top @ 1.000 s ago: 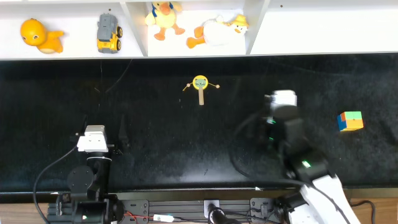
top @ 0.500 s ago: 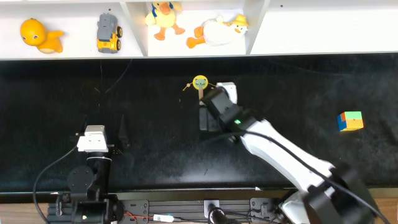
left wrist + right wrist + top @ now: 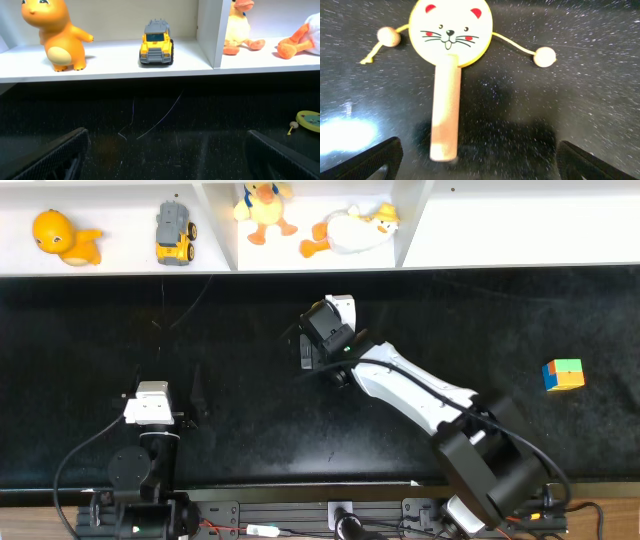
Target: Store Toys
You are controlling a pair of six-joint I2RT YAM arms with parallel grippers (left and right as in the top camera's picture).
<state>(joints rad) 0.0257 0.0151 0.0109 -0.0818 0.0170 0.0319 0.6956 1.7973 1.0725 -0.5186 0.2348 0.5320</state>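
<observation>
- The right gripper [image 3: 477,146] is spread wide and holds nothing. Its arm reaches from the 5 o'clock corner of the black table [image 3: 100,320] across to just past the middle, toward 12 o'clock.
- The rattle [image 3: 450,35] lies flat on the table right under that gripper. It has a round cat face, a wooden handle and two beads on strings. The free end of the handle lies between the two fingers [image 3: 367,162], and neither finger touches it.
- The left gripper [image 3: 167,132] is also wide open and empty. It is held well above the table at about 8 o'clock, facing the shelf [image 3: 520,240].
- The cube [image 3: 563,374] stands alone at 3 o'clock, well apart from both arms.
- The white shelf runs along the 12 o'clock edge. On it stand an orange figure [image 3: 65,237] at 10 o'clock and a yellow truck [image 3: 175,232] beside it. In the next compartment are a plush duck [image 3: 262,210] sitting up and a white plush duck [image 3: 350,230] lying down.
</observation>
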